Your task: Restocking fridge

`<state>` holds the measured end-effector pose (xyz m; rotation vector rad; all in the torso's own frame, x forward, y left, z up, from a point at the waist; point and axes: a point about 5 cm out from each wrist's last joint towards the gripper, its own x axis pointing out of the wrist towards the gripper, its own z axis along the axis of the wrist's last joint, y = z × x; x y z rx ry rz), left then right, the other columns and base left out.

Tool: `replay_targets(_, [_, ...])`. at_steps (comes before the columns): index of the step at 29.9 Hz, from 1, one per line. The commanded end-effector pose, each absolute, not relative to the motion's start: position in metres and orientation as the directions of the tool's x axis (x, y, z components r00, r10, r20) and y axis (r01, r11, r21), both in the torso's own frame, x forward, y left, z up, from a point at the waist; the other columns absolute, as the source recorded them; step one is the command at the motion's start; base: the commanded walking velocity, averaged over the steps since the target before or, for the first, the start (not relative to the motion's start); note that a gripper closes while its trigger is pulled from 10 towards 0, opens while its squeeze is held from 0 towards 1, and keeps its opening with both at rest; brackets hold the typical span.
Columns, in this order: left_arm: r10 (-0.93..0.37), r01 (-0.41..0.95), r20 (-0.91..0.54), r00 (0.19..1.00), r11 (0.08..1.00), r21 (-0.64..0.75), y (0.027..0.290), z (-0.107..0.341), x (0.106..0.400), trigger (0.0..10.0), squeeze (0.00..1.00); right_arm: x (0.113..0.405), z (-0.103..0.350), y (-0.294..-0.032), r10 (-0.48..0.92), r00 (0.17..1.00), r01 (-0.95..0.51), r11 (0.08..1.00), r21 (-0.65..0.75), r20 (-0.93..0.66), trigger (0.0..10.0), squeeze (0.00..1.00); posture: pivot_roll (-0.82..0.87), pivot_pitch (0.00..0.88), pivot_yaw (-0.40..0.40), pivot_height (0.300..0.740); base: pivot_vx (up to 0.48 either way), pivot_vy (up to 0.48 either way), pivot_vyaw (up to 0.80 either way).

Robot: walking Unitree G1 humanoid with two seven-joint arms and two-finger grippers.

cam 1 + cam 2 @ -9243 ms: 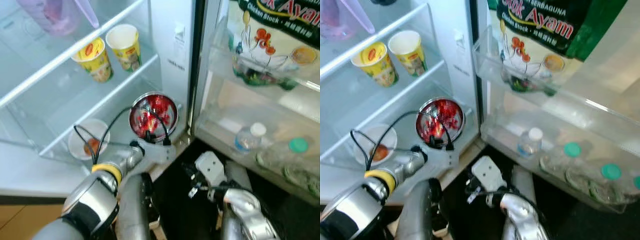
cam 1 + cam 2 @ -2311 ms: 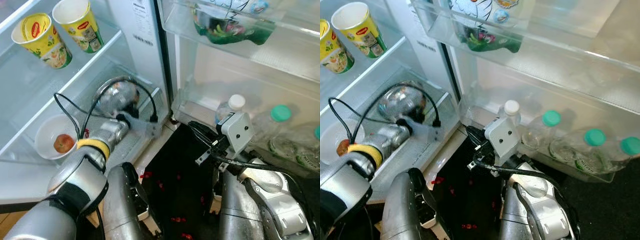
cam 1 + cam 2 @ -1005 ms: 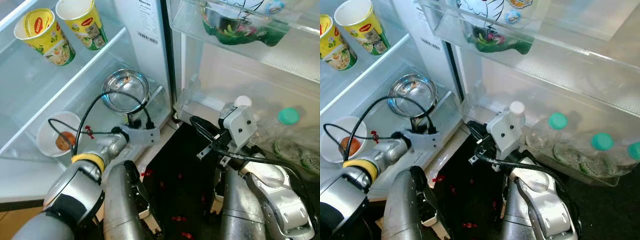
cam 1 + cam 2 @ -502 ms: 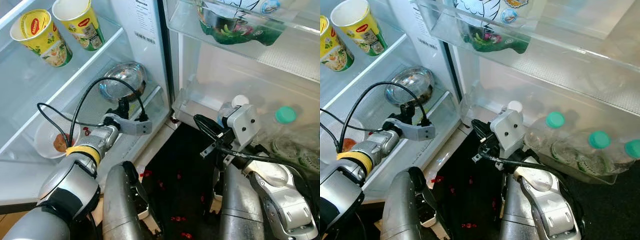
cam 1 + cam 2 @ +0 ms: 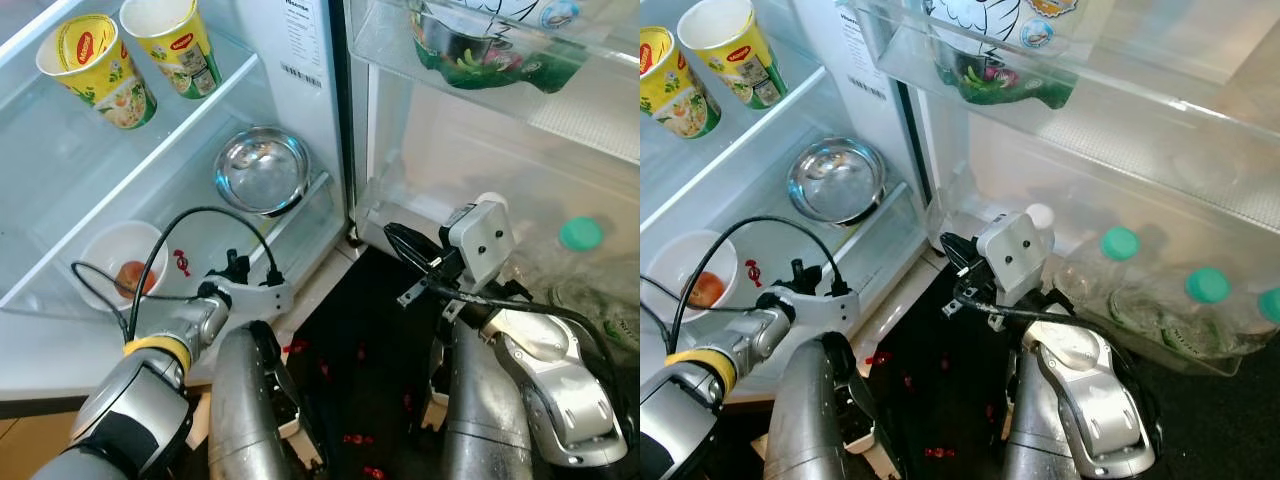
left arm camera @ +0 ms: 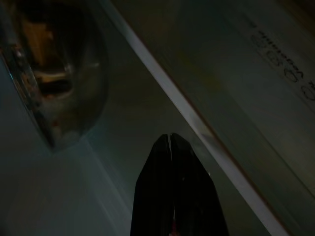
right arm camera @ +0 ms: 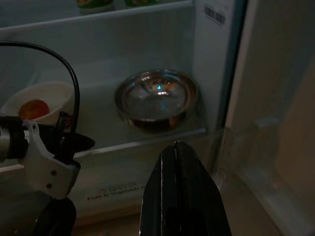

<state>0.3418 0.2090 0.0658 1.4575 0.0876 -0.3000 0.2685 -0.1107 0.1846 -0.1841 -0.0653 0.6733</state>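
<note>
Bowl (image 5: 262,172) now sits emptied on the fridge shelf; left claw (image 6: 170,147) has backed off, pinched closed (red-wrapped candies litter the floor); right claw (image 7: 178,157) closed too.

Head pair: set high, faced forward and down into an open fridge; the steel bowl (image 5: 262,170) on the lower shelf, the yellow cups (image 5: 97,70) above and the door bottles (image 5: 1118,262) are shared by both eyes. Left wrist: held close to the shelf edge, very dark, the bowl's rim glimpsed along the left claw (image 6: 170,142). Right wrist: placed farther back, aimed along the right claw (image 7: 178,150) at the same bowl and the white bowl (image 7: 35,101).
</note>
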Motion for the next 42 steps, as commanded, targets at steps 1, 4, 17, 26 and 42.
replay_targets(1, [-0.093,0.287,-0.273,0.957,0.199,0.937,0.222,0.052,0.328,10.0,0.00,0.268,0.178,-0.104,0.653,0.757,-0.645,0.747,-0.162,-0.004,10.0,0.00,-0.19,0.351,0.133,0.416,0.000,0.000,0.00])
replay_targets(4, [-0.105,0.279,-0.258,0.960,0.359,0.891,0.216,0.040,0.317,10.0,0.00,0.271,0.174,-0.098,0.671,0.741,-0.665,0.731,-0.155,-0.015,10.0,0.00,-0.18,0.317,0.133,0.416,0.000,0.000,0.00])
replay_targets(17, [-0.074,0.255,-0.398,0.914,0.869,0.424,0.175,-0.029,0.245,10.0,0.00,0.289,0.160,-0.081,0.708,0.706,-0.706,0.696,-0.131,-0.038,10.0,0.00,-0.11,0.200,0.121,0.416,0.000,0.000,0.00])
replay_targets(26, [-0.197,0.221,-0.358,0.913,0.975,0.028,0.152,-0.026,0.243,10.0,0.00,0.293,0.147,-0.071,0.752,0.657,-0.753,0.650,-0.105,-0.051,10.0,0.00,-0.09,0.159,0.105,0.426,0.000,0.000,0.00])
replay_targets(42, [-0.369,0.311,-0.127,0.921,0.890,-0.333,0.140,0.006,0.265,10.0,0.00,0.300,0.125,-0.067,0.788,0.610,-0.792,0.607,-0.058,-0.081,10.0,0.00,-0.06,0.094,0.092,0.475,0.000,0.000,0.00])
